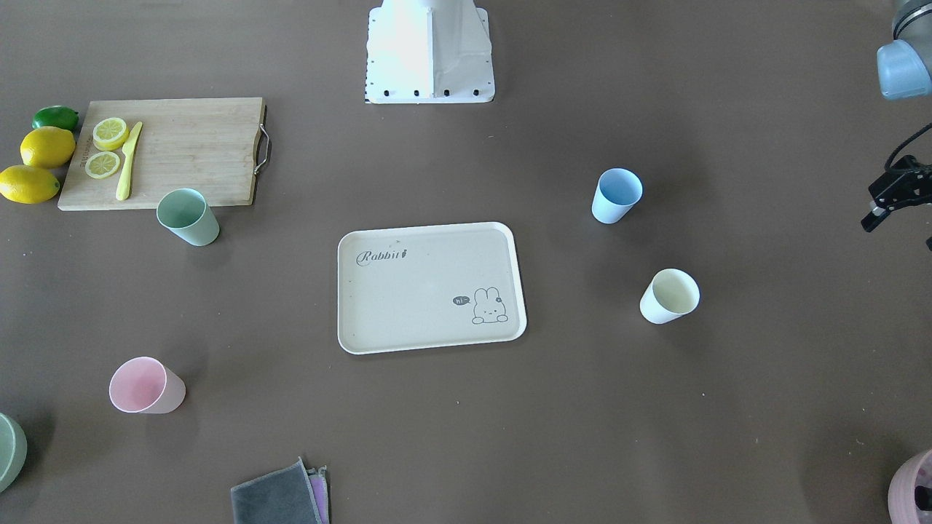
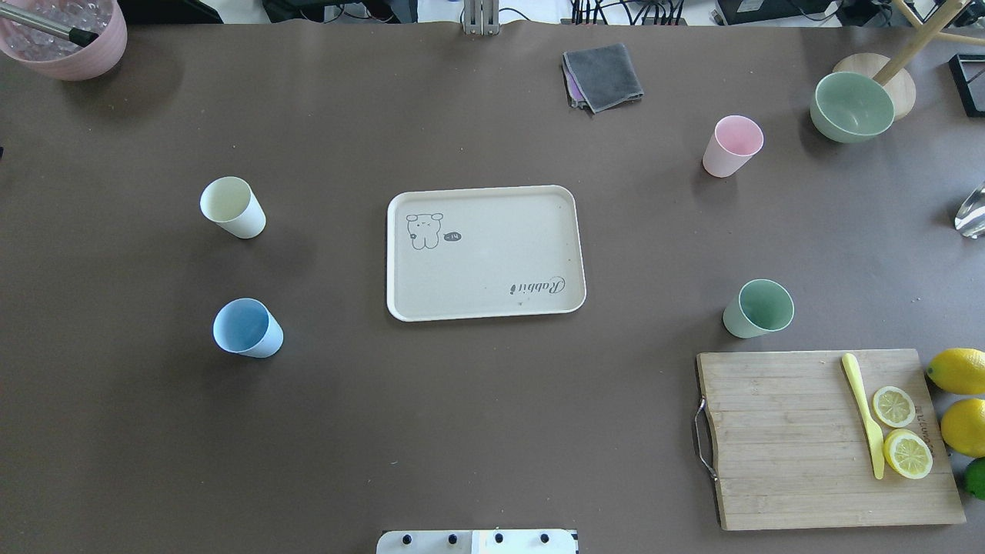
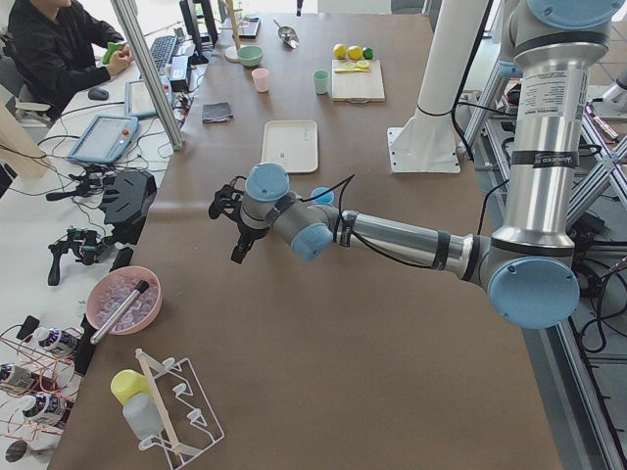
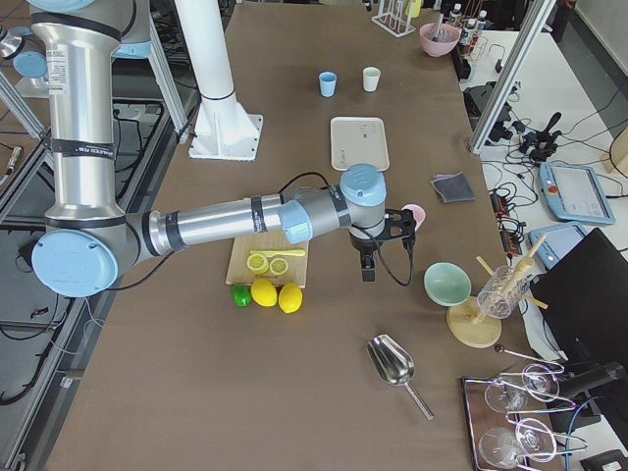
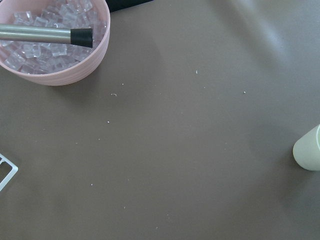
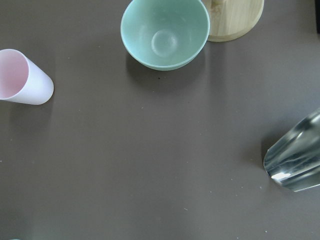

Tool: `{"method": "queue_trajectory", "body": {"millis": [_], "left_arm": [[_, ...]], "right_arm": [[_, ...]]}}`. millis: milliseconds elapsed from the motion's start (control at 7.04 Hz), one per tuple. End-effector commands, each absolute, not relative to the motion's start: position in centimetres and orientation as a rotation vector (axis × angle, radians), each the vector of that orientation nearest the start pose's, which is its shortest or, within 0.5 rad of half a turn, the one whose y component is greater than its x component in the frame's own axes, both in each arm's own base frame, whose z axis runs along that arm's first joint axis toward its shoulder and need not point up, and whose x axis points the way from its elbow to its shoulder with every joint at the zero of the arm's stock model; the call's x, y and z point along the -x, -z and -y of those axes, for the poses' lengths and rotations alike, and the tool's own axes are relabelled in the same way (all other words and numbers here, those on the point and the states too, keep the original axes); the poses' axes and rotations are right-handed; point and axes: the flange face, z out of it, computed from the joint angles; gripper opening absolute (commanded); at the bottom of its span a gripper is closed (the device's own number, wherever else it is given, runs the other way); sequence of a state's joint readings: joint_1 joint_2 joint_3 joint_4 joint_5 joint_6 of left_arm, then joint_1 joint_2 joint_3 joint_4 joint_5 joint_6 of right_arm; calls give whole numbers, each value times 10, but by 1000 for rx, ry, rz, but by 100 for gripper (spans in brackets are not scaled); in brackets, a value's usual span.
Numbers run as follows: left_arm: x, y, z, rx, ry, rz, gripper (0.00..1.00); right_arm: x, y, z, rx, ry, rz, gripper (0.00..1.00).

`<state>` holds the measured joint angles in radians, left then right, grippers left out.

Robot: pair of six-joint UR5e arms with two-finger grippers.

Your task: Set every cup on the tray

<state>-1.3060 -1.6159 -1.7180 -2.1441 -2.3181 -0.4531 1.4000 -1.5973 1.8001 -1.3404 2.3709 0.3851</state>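
The cream tray [image 2: 485, 254] with the bunny drawing lies flat mid-table with nothing on it. Four cups stand upright on the table around it: cream-yellow [image 2: 231, 206] and blue [image 2: 246, 327] on its left, pink [image 2: 731, 145] and green [image 2: 758, 308] on its right. My left gripper [image 1: 885, 200] hovers above the table beyond the cream cup [image 5: 307, 155]; only part of it shows but it is open. My right gripper [image 4: 369, 267] hovers near the pink cup [image 6: 22, 80]; it is open too.
A wooden cutting board [image 2: 785, 438] with lemon slices and a yellow knife lies at the near right, with lemons [image 2: 958, 369] beside it. A green bowl [image 2: 850, 106], a grey cloth [image 2: 604, 75], a pink ice bowl [image 2: 69, 35] and a metal scoop [image 2: 971, 211] sit along the edges.
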Motion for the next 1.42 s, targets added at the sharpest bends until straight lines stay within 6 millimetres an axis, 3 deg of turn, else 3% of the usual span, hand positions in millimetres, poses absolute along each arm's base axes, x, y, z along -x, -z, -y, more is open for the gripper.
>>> {"method": "queue_trajectory", "body": {"millis": [0, 142, 426, 710, 1279], "left_arm": [[-133, -467, 518, -337, 1, -987, 98], [-159, -459, 515, -294, 17, -1007, 98], [-168, -452, 515, -289, 101, -995, 98], [-184, -453, 509, -316, 94, -959, 98], [-178, -453, 496, -316, 92, -961, 98]], "right_arm": [[64, -515, 491, -169, -43, 913, 100], [84, -508, 488, -192, -7, 936, 100], [127, -496, 484, -180, 19, 953, 100], [186, -467, 473, -139, -65, 936, 100], [276, -454, 431, -102, -15, 902, 100]]}}
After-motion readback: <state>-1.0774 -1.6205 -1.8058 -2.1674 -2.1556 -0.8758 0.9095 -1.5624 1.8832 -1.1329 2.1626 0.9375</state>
